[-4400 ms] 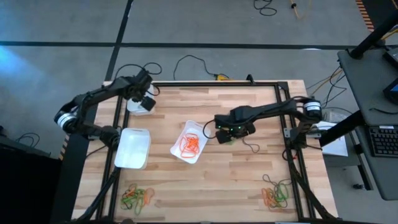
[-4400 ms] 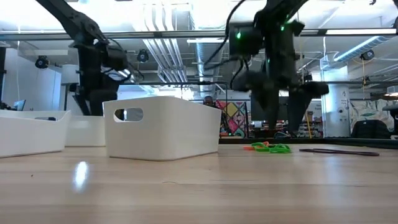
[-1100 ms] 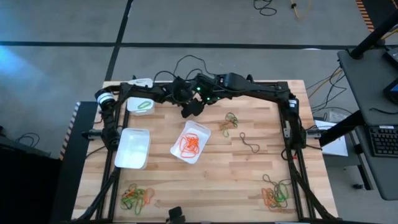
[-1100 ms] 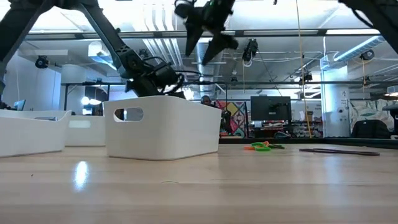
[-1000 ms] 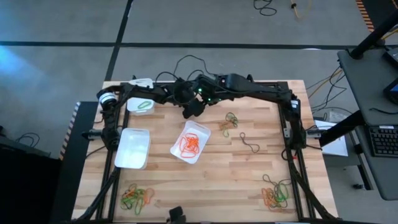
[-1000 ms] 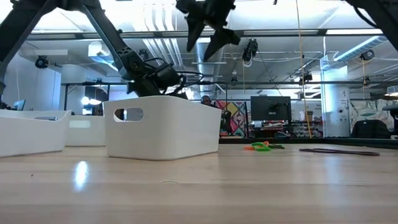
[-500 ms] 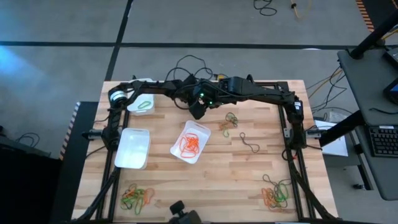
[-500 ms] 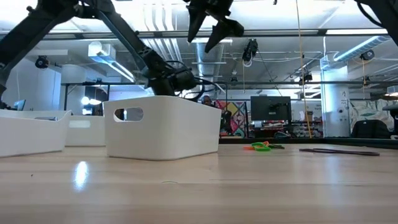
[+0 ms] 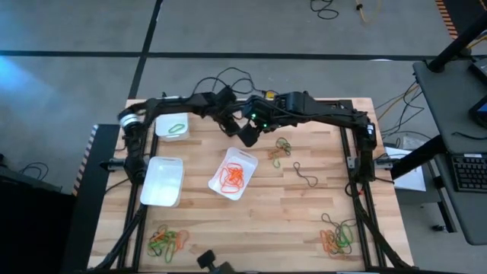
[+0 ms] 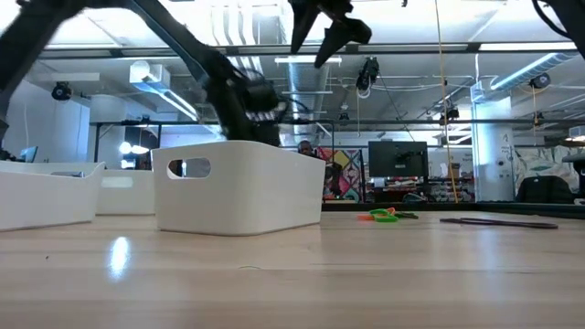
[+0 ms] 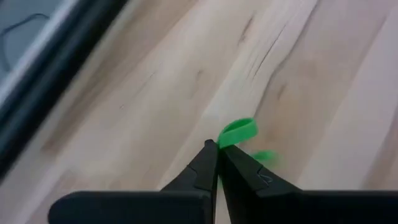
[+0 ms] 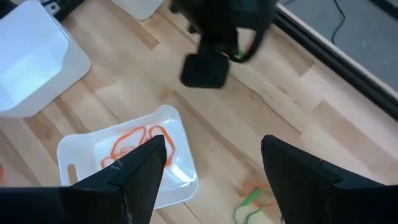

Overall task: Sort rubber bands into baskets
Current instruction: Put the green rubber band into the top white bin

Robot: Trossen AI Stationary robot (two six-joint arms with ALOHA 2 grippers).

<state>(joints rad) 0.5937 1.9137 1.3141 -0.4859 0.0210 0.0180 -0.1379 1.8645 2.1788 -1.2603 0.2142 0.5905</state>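
Observation:
My left gripper (image 11: 217, 147) reaches along the table's far edge (image 9: 228, 122) and is shut on a green rubber band (image 11: 237, 131). My right gripper (image 12: 213, 142) hovers open just right of it (image 9: 248, 137), high above the table (image 10: 329, 27), holding nothing. Three white baskets stand on the wood: one at the far left with a green band (image 9: 173, 125), an empty one nearer on the left (image 9: 162, 181), and a middle one with orange bands (image 9: 234, 173). Loose rubber bands lie in heaps at the near left (image 9: 167, 240), the near right (image 9: 337, 237) and right of the grippers (image 9: 280, 148). My left gripper pinches the green rubber band between its two fingertips (image 11: 209, 155), at one end of the loop (image 11: 225, 140). The rest of the loop sticks out past the tips. Whether the band is clear of the wood I cannot tell.
A single dark band (image 9: 306, 176) lies on the wood right of the middle basket. Black cables trail off the far edge (image 9: 228, 76). A dark frame runs around the table (image 9: 354, 152). Bare wood lies between the middle basket and the near edge.
The left gripper has gone toward the table's right edge along the far side, and the right gripper toward the left. The right one stays high and open. The left arm's forearm has swung round with the move.

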